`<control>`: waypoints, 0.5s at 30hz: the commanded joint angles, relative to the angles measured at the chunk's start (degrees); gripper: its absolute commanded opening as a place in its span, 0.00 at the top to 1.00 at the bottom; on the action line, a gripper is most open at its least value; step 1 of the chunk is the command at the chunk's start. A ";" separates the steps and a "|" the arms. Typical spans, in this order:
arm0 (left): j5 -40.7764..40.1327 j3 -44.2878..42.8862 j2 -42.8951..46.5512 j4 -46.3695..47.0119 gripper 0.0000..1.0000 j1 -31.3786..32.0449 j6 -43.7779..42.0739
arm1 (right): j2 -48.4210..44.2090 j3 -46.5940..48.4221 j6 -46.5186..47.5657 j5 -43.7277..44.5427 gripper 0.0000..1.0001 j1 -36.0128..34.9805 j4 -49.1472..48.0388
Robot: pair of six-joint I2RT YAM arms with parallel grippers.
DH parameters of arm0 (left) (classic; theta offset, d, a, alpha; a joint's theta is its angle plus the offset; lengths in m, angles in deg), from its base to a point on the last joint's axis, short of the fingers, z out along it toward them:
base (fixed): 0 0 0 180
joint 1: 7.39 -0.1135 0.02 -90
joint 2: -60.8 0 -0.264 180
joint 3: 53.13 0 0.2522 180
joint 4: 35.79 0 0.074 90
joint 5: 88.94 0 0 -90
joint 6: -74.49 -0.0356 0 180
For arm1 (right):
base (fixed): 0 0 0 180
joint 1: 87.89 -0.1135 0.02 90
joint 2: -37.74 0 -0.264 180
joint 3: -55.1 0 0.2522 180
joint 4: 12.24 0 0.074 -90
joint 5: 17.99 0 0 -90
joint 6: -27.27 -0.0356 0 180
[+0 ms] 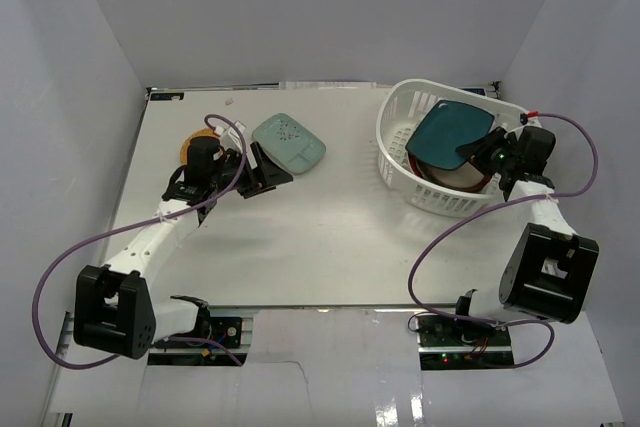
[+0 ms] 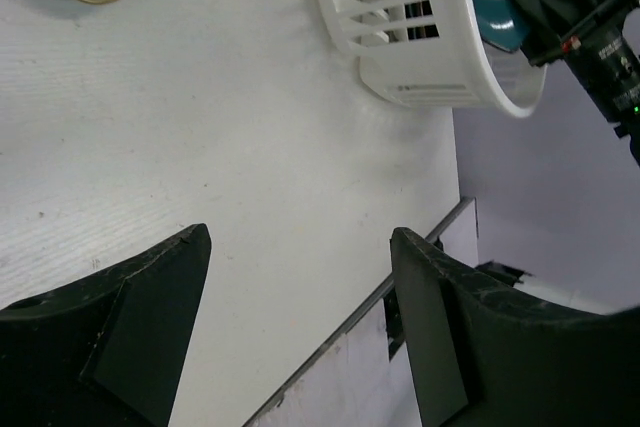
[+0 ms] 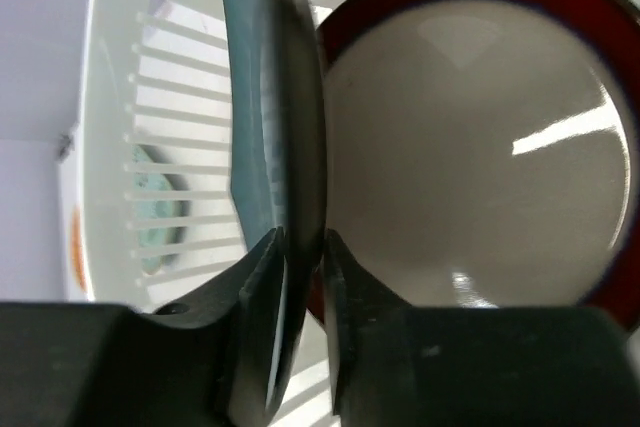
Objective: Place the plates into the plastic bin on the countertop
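White desk (image 1: 320, 237), orange plate (image 1: 187, 149) far left, partly hidden. Left end effector (image 1: 264, 175) hangs wide open just beside the mint plate (image 1: 290, 141). Over right, the right end effector (image 1: 480, 152) grips the teal plate (image 1: 450, 135) by its rim, tilted in the bin (image 1: 398, 162) above a red-rimmed plate (image 1: 452, 180).

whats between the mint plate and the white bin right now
Nothing: only bare countertop lies between the mint plate and the plastic bin. This is plain in the top external view, and the left wrist view shows the same bare stretch.
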 commanded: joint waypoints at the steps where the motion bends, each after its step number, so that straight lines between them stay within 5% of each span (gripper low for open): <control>1: -8.59 1.45 -1.77 4.13 0.16 0.26 4.70 | -0.71 3.01 5.63 2.19 0.70 0.08 1.68; 4: -12.54 1.46 -5.64 6.51 0.16 0.26 6.64 | -1.76 2.41 8.70 7.99 0.45 -0.10 4.59; 5: -12.91 1.20 -6.53 7.91 0.16 0.26 8.13 | -2.02 2.23 9.41 11.05 0.30 -0.19 5.03; 9: -17.39 -0.82 -11.53 10.82 0.16 0.26 9.90 | -4.13 1.35 11.35 18.27 0.02 -0.45 7.06; 15: -27.49 -4.86 -19.71 13.19 0.16 0.08 11.39 | -4.05 4.42 16.79 36.47 0.10 -5.45 11.27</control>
